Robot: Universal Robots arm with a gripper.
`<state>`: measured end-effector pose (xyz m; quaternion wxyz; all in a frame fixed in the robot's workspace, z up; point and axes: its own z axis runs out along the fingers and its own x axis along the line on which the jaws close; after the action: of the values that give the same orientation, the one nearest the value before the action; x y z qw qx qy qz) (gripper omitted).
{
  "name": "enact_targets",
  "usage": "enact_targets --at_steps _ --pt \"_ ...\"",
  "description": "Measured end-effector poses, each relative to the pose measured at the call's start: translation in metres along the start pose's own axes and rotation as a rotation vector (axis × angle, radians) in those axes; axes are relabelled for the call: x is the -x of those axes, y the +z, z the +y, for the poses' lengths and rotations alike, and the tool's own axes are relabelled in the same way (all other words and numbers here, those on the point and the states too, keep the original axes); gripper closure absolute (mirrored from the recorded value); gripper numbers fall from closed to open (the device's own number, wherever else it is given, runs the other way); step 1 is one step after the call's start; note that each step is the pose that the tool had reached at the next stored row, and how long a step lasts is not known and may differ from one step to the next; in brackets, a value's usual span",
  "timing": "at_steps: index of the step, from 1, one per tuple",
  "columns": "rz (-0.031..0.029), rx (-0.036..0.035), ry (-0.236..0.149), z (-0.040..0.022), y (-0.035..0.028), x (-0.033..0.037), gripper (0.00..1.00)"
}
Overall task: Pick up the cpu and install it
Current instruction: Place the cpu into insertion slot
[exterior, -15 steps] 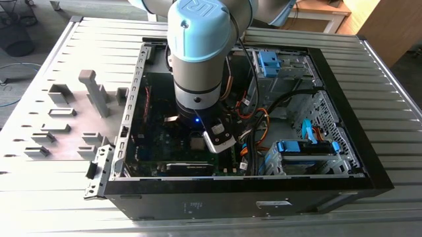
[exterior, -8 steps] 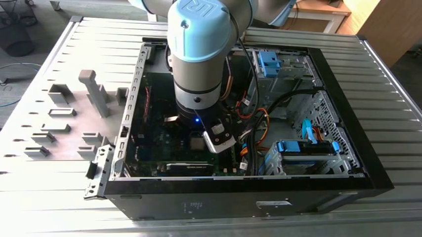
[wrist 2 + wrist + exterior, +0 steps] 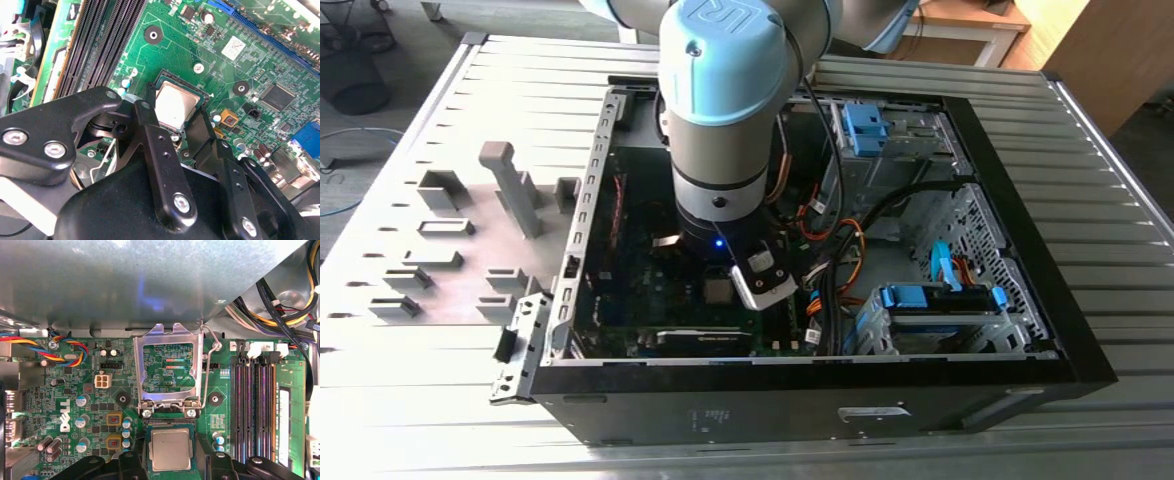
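- The arm reaches down into an open computer case. Its gripper hangs low over the green circuit board.
- The jaws are spread, one on each side of the chip, with nothing pinched between them. In the first wrist view a strip of the dark socket rim shows between each finger and the chip's edge. Whether a fingertip brushes the rim, I cannot tell.
- The cpu lies flat between the jaws, directly under the gap. It sits square in its socket with the silvery top facing up, and in both wrist views it looks level, not tilted.
- Just beyond the jaws, the metal hold-down frame is swung up and open, so the board shows through its window. Its wire lever stands raised along one side of the frame.
- To one side of the jaws, a little apart, run the long dark memory slots.
- Well away from the jaws, outside the case, grey holder blocks stand on the slatted table.
- Progress, as I judge it: the chip has been picked up and set in the socket, so the carrying is done. The frame is not yet folded down over the chip and the lever is not latched, so the install is unfinished.
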<state>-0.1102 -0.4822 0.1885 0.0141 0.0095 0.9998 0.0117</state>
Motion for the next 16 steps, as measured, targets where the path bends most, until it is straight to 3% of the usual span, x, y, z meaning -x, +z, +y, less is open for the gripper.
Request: enact_targets --at_steps 16 --pt "-0.0007 -0.0009 0.031 0.0 0.0001 0.0 0.52"
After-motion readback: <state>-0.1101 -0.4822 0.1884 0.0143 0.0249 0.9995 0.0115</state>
